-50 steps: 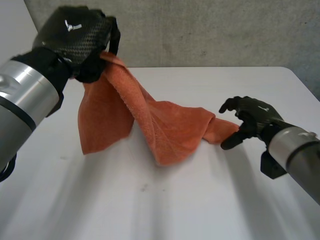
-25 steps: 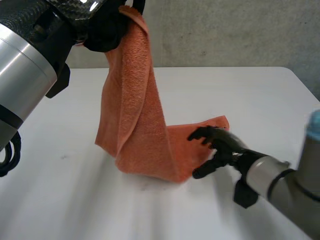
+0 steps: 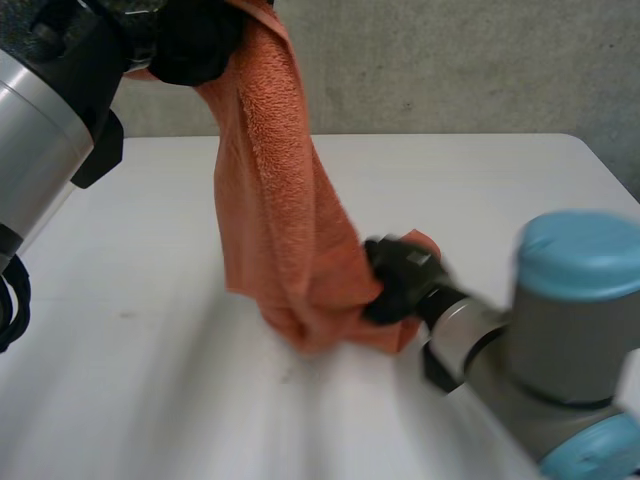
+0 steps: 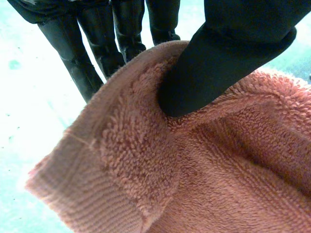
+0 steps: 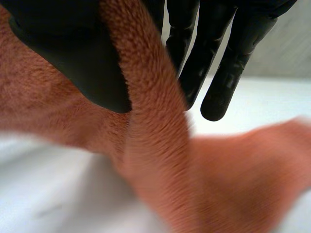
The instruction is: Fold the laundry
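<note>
An orange towel [image 3: 280, 220] hangs from my left hand [image 3: 190, 40], which is raised high over the table's back left. In the left wrist view the thumb [image 4: 214, 63] presses a hemmed edge of the towel [image 4: 194, 170] against the fingers [image 4: 92, 53], so that hand is shut on it. The towel's lower end bunches on the white table [image 3: 480, 180]. There my right hand [image 3: 400, 280] grips the bunched lower part. In the right wrist view a ridge of the towel [image 5: 160, 160] runs between the thumb of my right hand [image 5: 63, 48] and its fingers [image 5: 214, 63].
My right arm's grey and blue elbow joint [image 3: 575, 300] hangs low over the table's front right. A grey wall [image 3: 450, 60] stands behind the table's far edge. Bare tabletop [image 3: 120, 380] lies to the front left.
My left hand lifted the towel's top higher. My right hand swept left across the table to the towel's lower end and shut on it.
</note>
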You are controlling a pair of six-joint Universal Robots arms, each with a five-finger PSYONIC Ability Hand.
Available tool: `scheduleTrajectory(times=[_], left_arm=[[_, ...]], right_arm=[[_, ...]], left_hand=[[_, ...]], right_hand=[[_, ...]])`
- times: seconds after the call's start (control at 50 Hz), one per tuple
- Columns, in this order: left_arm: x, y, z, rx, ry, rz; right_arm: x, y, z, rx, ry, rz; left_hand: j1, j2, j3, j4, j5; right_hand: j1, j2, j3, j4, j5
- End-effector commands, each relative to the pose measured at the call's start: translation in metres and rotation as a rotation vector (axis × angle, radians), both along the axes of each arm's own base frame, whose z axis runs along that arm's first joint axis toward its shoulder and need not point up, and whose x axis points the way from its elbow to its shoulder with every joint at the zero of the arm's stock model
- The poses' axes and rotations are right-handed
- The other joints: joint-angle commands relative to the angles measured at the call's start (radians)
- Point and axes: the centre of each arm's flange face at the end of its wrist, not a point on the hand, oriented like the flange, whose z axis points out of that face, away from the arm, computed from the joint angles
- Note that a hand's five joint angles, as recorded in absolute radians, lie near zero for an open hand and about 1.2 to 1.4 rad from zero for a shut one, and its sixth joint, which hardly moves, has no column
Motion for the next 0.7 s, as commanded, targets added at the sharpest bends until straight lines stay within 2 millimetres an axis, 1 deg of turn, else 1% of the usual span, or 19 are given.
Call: scheduleTrajectory(times=[0.02,0.06,0.1,0.14,0.22,0.28,0.32,0.34,0.38,0.4,0.44,0.46,0.48,0.5,0.52,0.54,0.62,0.66,0.7], left_arm=[[0.011,-0.003,0.003,-0.009,0.008,0.036],[0.014,-0.005,0.002,-0.008,0.007,0.048],[0.016,-0.006,0.0,-0.003,0.003,0.054],[0.017,-0.009,-0.004,0.008,-0.004,0.06],[0.016,-0.014,-0.026,0.062,-0.044,0.066],[0.015,-0.017,-0.044,0.108,-0.075,0.069],[0.014,-0.02,-0.053,0.129,-0.09,0.072],[0.01,-0.025,-0.066,0.159,-0.112,0.073],[0.007,-0.031,-0.079,0.184,-0.136,0.074],[0.004,-0.036,-0.088,0.201,-0.149,0.077],[0.004,-0.042,-0.097,0.218,-0.16,0.088],[0.005,-0.049,-0.105,0.235,-0.171,0.103],[0.005,-0.049,-0.105,0.235,-0.171,0.104],[0.007,-0.056,-0.111,0.251,-0.18,0.123],[0.007,-0.056,-0.111,0.251,-0.181,0.124],[0.01,-0.064,-0.117,0.268,-0.188,0.144],[0.018,-0.083,-0.128,0.3,-0.198,0.191],[0.02,-0.088,-0.129,0.301,-0.196,0.205],[0.023,-0.092,-0.13,0.301,-0.192,0.217]], right_arm=[[-0.049,-0.031,0.076,-0.272,0.147,-0.012],[-0.051,-0.033,0.09,-0.288,0.154,0.017],[-0.053,-0.037,0.119,-0.281,0.153,0.066],[-0.052,-0.045,0.121,-0.239,0.157,0.092],[-0.041,-0.078,0.095,-0.142,0.258,0.175],[-0.037,-0.087,0.085,-0.136,0.313,0.191],[-0.029,-0.102,0.061,-0.113,0.413,0.203],[-0.028,-0.102,0.061,-0.113,0.414,0.203],[-0.016,-0.112,0.029,-0.084,0.476,0.213],[-0.016,-0.112,0.029,-0.084,0.477,0.213],[-0.005,-0.113,0.005,-0.06,0.518,0.226],[-0.005,-0.113,0.005,-0.06,0.519,0.226],[-0.001,-0.113,-0.004,-0.054,0.534,0.235],[-0.001,-0.113,-0.004,-0.054,0.534,0.235],[0.002,-0.112,-0.006,-0.063,0.538,0.233],[0.004,-0.113,-0.003,-0.082,0.527,0.213],[0.0,-0.114,0.022,-0.172,0.493,0.152],[-0.008,-0.101,0.05,-0.239,0.444,0.112],[-0.013,-0.091,0.062,-0.273,0.427,0.096]], left_hand=[[0.212,0.178,0.18,0.179,0.189],[0.212,0.178,0.18,0.179,0.189],[0.212,0.178,0.18,0.179,0.189],[0.212,0.178,0.18,0.179,0.189],[0.212,0.178,0.18,0.179,0.189],[0.212,0.178,0.18,0.179,0.189],[0.212,0.178,0.18,0.179,0.189],[0.212,0.178,0.18,0.179,0.189],[0.212,0.178,0.18,0.179,0.189],[0.212,0.178,0.18,0.179,0.189],[0.212,0.178,0.18,0.179,0.189],[0.212,0.178,0.18,0.179,0.189],[0.212,0.178,0.18,0.179,0.189],[0.212,0.178,0.18,0.179,0.189],[0.212,0.178,0.18,0.179,0.189],[0.212,0.178,0.18,0.179,0.189],[0.212,0.178,0.18,0.179,0.189],[0.212,0.178,0.18,0.179,0.189],[0.212,0.178,0.18,0.179,0.189]], right_hand=[[0.418,0.215,0.216,0.211,0.251],[0.418,0.215,0.216,0.211,0.251],[0.418,0.215,0.216,0.211,0.251],[0.418,0.215,0.216,0.211,0.251],[0.418,0.215,0.216,0.211,0.251],[0.418,0.215,0.216,0.211,0.251],[0.418,0.215,0.216,0.211,0.251],[0.418,0.215,0.216,0.211,0.251],[0.418,0.215,0.216,0.211,0.251],[0.418,0.215,0.216,0.211,0.251],[0.418,0.215,0.216,0.211,0.251],[0.418,0.215,0.216,0.211,0.251],[0.14,-0.063,-0.062,-0.067,-0.027],[0.137,-0.066,-0.065,-0.07,-0.029],[-0.36,-0.563,-0.562,-0.567,-0.526],[-0.629,-0.833,-0.831,-0.837,-0.796],[-0.738,-0.941,-0.94,-0.945,-0.904],[-0.785,-0.988,-0.987,-0.992,-0.951],[-0.782,-0.985,-0.984,-0.989,-0.948]])
